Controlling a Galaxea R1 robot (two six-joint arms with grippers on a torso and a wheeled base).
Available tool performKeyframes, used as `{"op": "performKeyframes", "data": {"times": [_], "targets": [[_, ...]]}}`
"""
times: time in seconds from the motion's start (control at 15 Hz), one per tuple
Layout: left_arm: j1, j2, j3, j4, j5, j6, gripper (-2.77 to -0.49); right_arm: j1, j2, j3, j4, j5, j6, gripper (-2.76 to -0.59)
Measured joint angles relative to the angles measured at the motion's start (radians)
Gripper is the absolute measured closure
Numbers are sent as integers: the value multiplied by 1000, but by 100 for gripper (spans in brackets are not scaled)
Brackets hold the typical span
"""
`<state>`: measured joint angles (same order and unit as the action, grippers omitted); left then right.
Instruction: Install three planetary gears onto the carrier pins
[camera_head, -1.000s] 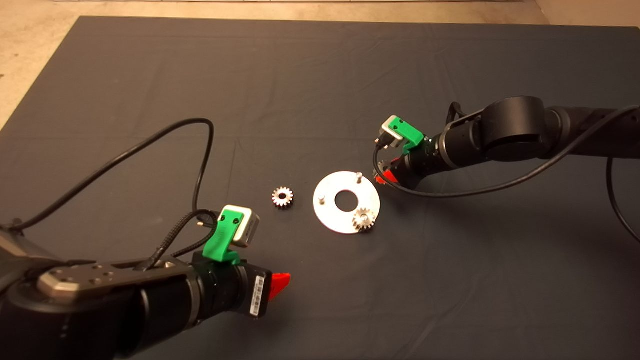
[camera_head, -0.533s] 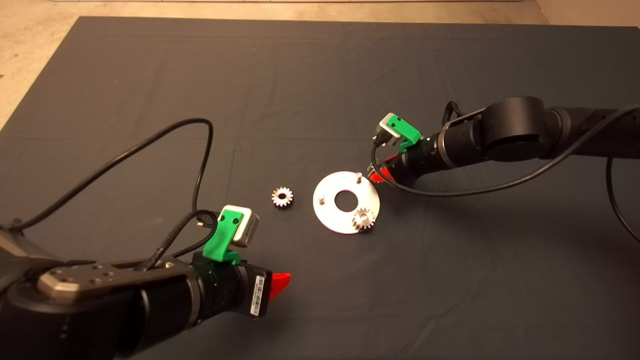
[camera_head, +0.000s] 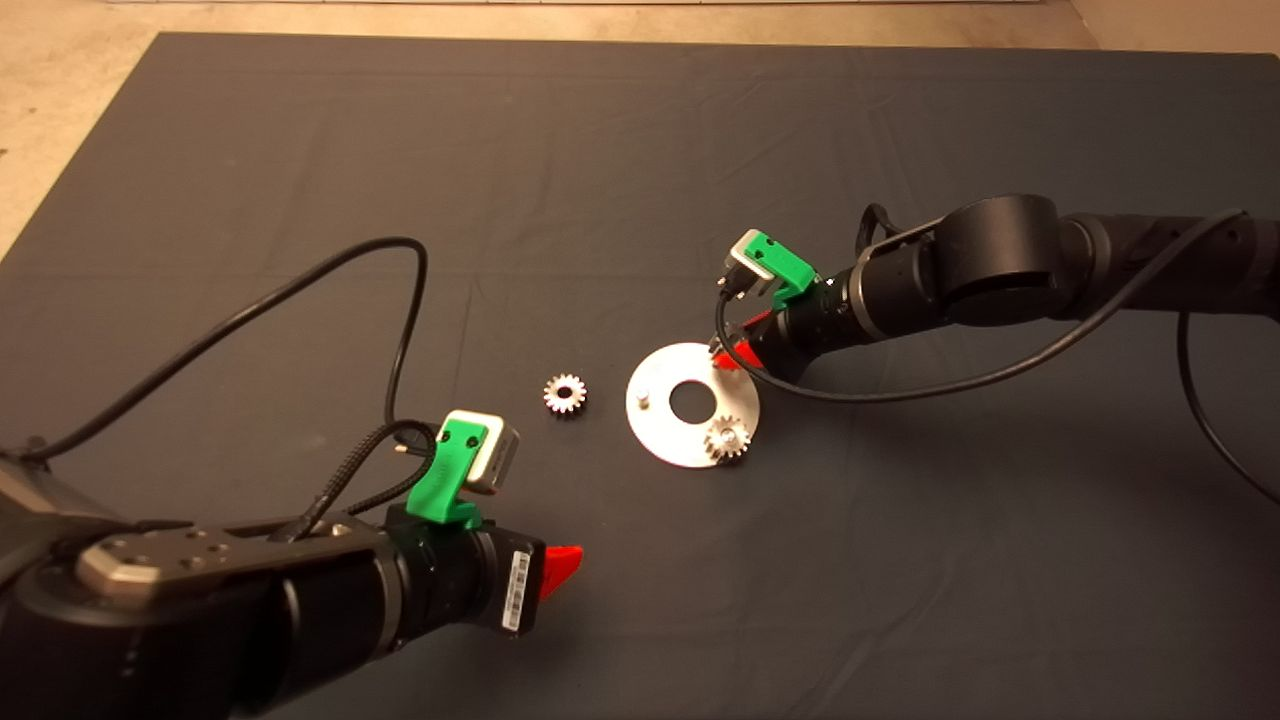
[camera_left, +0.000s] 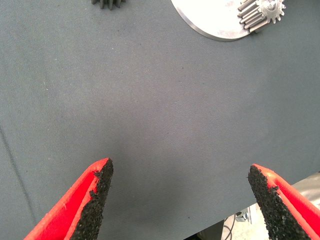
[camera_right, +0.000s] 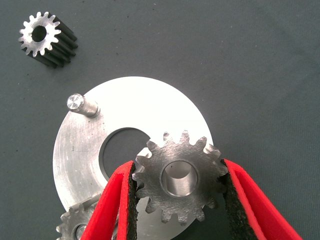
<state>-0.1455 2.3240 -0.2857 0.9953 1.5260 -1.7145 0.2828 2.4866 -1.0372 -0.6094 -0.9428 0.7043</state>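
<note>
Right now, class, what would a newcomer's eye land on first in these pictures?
The right pincer clamps a toothed gear just above the silver disc at mid-mat. One gear already sits on the disc's near pin, and another lies loose on the mat to its left.

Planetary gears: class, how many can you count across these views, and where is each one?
3. One gear is held between the right gripper's fingers above the disc; one sits on a pin at the disc's near edge; one lies loose on the mat left of the disc.
</note>
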Motion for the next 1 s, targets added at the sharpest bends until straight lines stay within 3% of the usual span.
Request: {"op": "performKeyframes", "data": {"times": [0.67, 1.0], "targets": [[-3, 0, 0, 0, 1, -1, -191, 0, 2, -19, 0, -8, 0, -94], [-30, 0, 0, 0, 0, -1, -191, -1, 23, -46, 0, -17, -24, -94]]}}
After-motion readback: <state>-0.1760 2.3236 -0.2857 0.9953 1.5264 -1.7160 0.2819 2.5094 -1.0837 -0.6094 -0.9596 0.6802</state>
